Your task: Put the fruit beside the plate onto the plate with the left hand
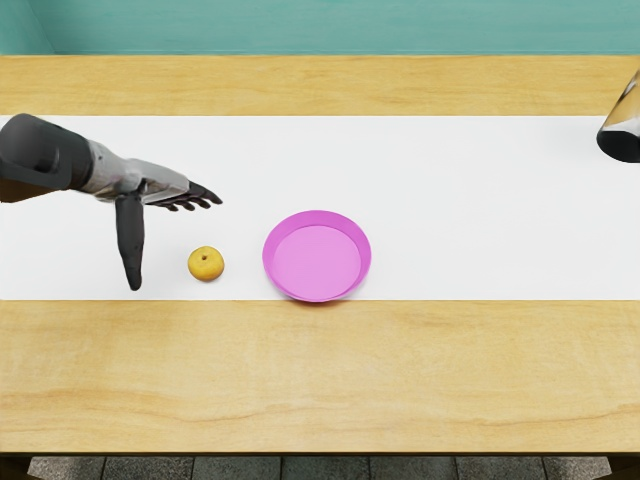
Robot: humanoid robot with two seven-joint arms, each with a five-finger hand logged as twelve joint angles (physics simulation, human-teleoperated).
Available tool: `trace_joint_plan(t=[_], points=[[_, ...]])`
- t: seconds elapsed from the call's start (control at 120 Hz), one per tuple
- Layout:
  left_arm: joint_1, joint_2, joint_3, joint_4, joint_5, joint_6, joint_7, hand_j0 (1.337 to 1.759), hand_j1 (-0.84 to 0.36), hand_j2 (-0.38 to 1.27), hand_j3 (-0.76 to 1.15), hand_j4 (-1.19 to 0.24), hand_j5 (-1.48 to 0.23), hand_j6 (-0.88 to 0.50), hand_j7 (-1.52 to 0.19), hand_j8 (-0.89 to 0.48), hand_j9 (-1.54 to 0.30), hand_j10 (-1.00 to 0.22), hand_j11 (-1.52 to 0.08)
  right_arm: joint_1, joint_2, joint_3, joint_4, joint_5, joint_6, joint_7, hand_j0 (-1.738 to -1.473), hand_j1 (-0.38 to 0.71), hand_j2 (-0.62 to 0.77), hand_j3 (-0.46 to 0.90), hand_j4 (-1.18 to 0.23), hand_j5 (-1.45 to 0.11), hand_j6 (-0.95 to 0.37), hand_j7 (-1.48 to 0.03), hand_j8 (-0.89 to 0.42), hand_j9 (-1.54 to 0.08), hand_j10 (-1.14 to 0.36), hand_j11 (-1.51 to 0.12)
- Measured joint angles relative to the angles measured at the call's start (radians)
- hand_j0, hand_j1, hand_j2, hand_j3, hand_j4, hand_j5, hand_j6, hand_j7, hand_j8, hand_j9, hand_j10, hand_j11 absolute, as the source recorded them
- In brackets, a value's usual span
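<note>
The left hand (150,190) is open and holds nothing: fingers (192,199) stretched flat toward the right, thumb pointing down. The round fruit (206,263) lies on the table (320,370) nearer the viewer than the fingertips, just beside the plate (316,258), with open room around it. The right arm (622,130) shows only at the far edge.

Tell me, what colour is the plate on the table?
The plate is pink, almost magenta, plain with no pattern; the head view shows it clearly.
</note>
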State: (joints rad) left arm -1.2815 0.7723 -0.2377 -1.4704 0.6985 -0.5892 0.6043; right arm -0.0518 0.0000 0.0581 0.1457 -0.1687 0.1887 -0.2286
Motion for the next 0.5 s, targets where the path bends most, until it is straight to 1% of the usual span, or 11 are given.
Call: trace_joint_plan(t=[0.058, 0.142, 0.217, 0.275, 0.375, 0.417, 0.5], points=[[0.024, -0.009, -0.001, -0.019, 0.041, 0.043, 0.003, 1.658, 0.33, 0.00, 0.00, -0.02, -0.03, -0.02, -0.03, -0.02, -0.03, -0.02, -0.03, 0.000, 0.000, 0.000, -0.001, 0.000, 0.000, 0.000, -1.658, -0.35, 0.00, 0.00, 0.00, 0.00, 0.00, 0.00, 0.00, 0.00, 0.00, 0.00], [0.047, -0.019, -0.002, -0.054, 0.102, 0.165, 0.005, 1.658, 0.33, 0.00, 0.00, -0.02, -0.03, -0.02, -0.03, -0.02, -0.03, -0.02, -0.03, 0.000, 0.000, 0.000, -0.001, 0.000, 0.000, 0.000, -1.658, -0.35, 0.00, 0.00, 0.00, 0.00, 0.00, 0.00, 0.00, 0.00, 0.00, 0.00], [0.096, -0.066, -0.002, -0.071, 0.175, 0.264, 0.006, 1.658, 0.32, 0.00, 0.00, -0.02, -0.03, -0.03, -0.03, -0.02, -0.03, -0.02, -0.03, 0.000, 0.000, 0.000, -0.001, 0.000, 0.000, 0.000, -1.658, -0.35, 0.00, 0.00, 0.00, 0.00, 0.00, 0.00, 0.00, 0.00, 0.00, 0.00], [0.106, -0.077, -0.002, -0.078, 0.223, 0.326, 0.006, 1.658, 0.32, 0.01, 0.00, -0.03, -0.03, -0.03, -0.03, -0.03, -0.03, -0.02, -0.03, -0.001, 0.000, 0.000, -0.001, 0.000, 0.000, 0.000, -1.658, -0.35, 0.00, 0.00, 0.00, 0.00, 0.00, 0.00, 0.00, 0.00, 0.00, 0.00], [0.130, -0.093, 0.001, -0.082, 0.271, 0.385, 0.006, 1.658, 0.32, 0.01, 0.00, -0.03, -0.03, -0.03, -0.03, -0.03, -0.03, -0.03, -0.03, -0.004, 0.000, 0.000, -0.001, 0.000, 0.000, 0.000, -1.658, -0.35, 0.00, 0.00, 0.00, 0.00, 0.00, 0.00, 0.00, 0.00, 0.00, 0.00], [0.152, -0.112, 0.002, -0.081, 0.294, 0.407, 0.006, 1.658, 0.32, 0.01, 0.00, -0.03, -0.03, -0.03, -0.03, -0.03, -0.03, -0.03, -0.03, -0.005, 0.000, 0.000, -0.001, 0.000, 0.000, 0.000, -1.658, -0.35, 0.00, 0.00, 0.00, 0.00, 0.00, 0.00, 0.00, 0.00, 0.00, 0.00], [0.170, -0.137, 0.004, -0.076, 0.327, 0.433, 0.006, 1.658, 0.32, 0.01, 0.00, -0.03, -0.04, -0.03, -0.04, -0.03, -0.04, -0.03, -0.04, -0.006, 0.000, 0.000, -0.001, 0.000, 0.000, 0.000, -1.658, -0.35, 0.00, 0.00, 0.00, 0.00, 0.00, 0.00, 0.00, 0.00, 0.00, 0.00]])
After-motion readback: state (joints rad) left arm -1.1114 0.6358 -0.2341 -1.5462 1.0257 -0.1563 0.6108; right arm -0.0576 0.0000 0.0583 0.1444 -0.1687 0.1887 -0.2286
